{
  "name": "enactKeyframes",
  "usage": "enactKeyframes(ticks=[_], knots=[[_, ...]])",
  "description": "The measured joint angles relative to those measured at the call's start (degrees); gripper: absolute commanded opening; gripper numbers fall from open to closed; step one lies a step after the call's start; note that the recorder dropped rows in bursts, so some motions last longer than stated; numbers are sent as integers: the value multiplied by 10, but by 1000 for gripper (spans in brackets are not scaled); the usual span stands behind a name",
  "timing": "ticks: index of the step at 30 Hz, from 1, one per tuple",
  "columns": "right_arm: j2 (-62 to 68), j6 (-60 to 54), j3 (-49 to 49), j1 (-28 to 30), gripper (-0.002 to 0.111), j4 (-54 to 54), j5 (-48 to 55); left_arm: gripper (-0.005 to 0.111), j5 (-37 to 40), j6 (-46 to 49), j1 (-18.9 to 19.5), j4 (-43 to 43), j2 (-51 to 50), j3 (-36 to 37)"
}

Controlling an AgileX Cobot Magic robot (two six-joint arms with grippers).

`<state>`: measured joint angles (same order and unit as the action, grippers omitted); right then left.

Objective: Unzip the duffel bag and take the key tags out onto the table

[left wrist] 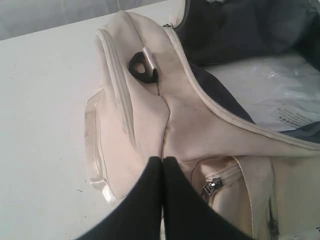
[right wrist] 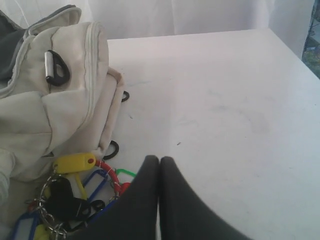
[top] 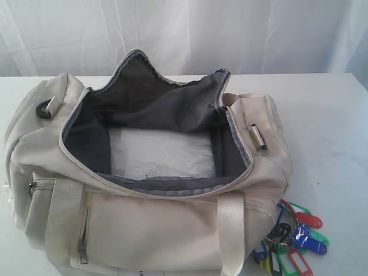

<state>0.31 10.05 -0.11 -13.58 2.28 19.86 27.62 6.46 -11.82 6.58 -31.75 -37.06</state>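
The cream duffel bag [top: 144, 224] lies on the white table [top: 328, 126] with its main zip wide open, showing grey lining and a white sheet [top: 161, 152] on its floor. The bunch of coloured key tags [top: 296, 241] rests on the table by the bag's front right corner. Neither arm appears in the exterior view. In the left wrist view my left gripper [left wrist: 163, 159] is shut with nothing in it, above the bag's end [left wrist: 145, 120] near a side pocket zip pull [left wrist: 212, 186]. My right gripper [right wrist: 159, 159] is shut and empty, just beside the key tags [right wrist: 75, 187].
A black D-ring [top: 44, 108] sits on the bag's left end and a clip [top: 259, 137] on its right end. White curtain [top: 184, 29] hangs behind the table. Bare table top [right wrist: 225, 100] stretches to the right of the bag.
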Motion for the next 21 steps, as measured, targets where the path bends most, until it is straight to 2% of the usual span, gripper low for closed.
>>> enactKeyframes(ticks=[21], knots=[[0,-11,0,0,0,18,0,0,0,0,0,0,0,0]])
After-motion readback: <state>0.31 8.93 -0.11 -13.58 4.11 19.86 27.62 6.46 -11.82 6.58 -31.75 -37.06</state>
